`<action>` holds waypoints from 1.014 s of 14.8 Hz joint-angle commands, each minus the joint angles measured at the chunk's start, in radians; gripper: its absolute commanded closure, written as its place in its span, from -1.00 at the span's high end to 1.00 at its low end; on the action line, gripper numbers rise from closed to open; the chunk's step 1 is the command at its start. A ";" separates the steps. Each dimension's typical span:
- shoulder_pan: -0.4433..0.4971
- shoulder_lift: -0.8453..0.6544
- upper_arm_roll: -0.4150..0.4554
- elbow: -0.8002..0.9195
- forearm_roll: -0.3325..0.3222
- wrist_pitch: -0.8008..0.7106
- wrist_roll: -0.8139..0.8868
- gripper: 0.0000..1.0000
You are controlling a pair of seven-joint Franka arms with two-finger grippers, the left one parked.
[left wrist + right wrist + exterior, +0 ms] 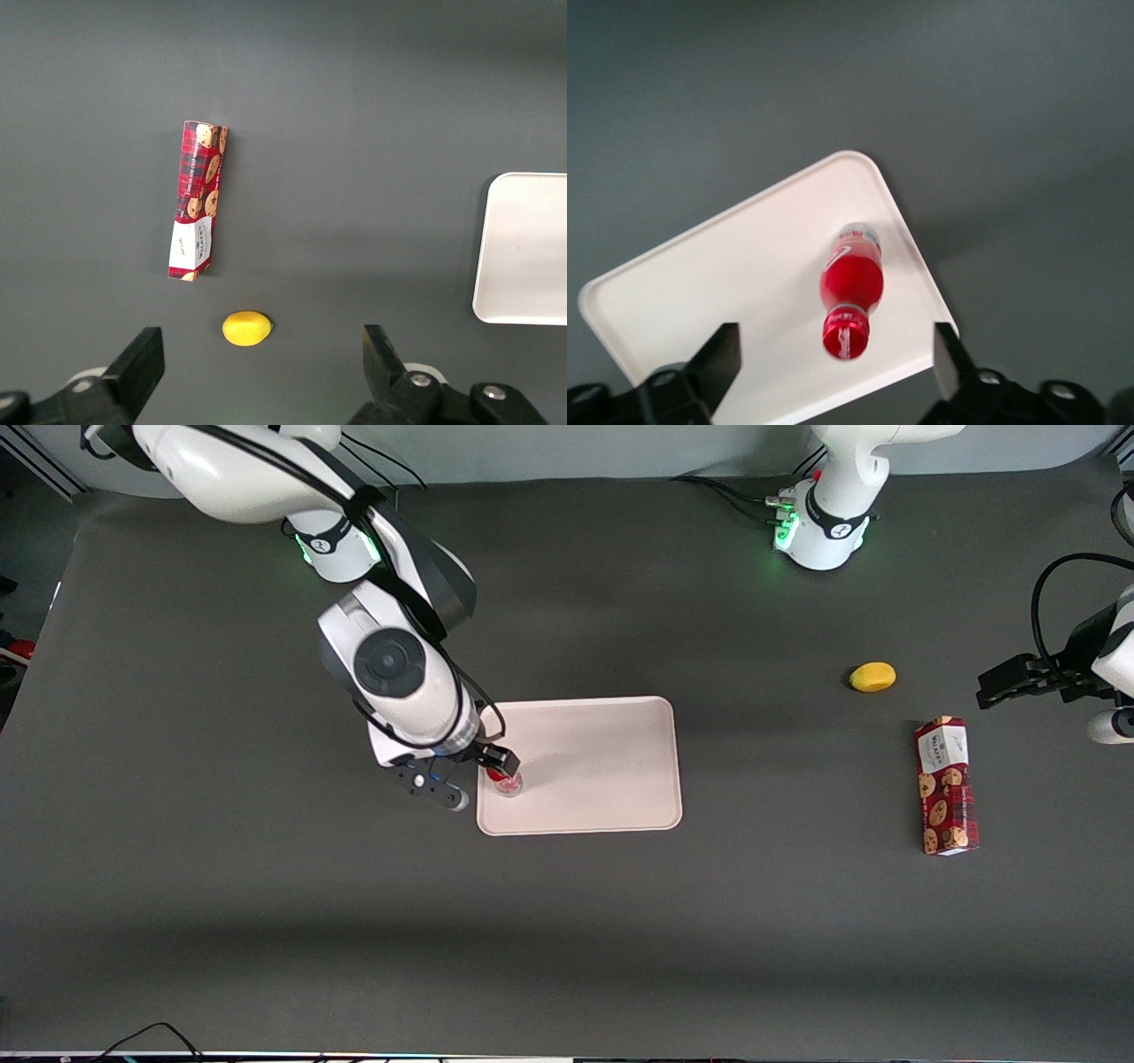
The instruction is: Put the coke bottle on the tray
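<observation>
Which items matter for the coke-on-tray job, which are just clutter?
In play: coke bottle standing upright on the tray; gripper open above the bottle, fingers apart from it.
Clutter: cookie box, lemon, toward the parked arm's end.

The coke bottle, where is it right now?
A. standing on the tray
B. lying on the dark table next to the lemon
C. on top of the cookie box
A: the coke bottle stands upright on the tray near one corner, with the open end effector above it, fingers apart on either side of the cap, not touching.
</observation>
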 commanded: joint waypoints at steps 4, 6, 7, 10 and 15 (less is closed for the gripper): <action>-0.081 -0.312 -0.029 0.058 0.000 -0.365 -0.335 1.00; -0.089 -0.428 -0.145 0.048 0.099 -0.471 -0.520 1.00; -0.087 -0.482 -0.241 0.019 0.157 -0.486 -0.620 1.00; -0.086 -0.631 -0.414 -0.162 0.195 -0.452 -0.817 1.00; -0.081 -0.713 -0.479 -0.272 0.196 -0.417 -0.873 1.00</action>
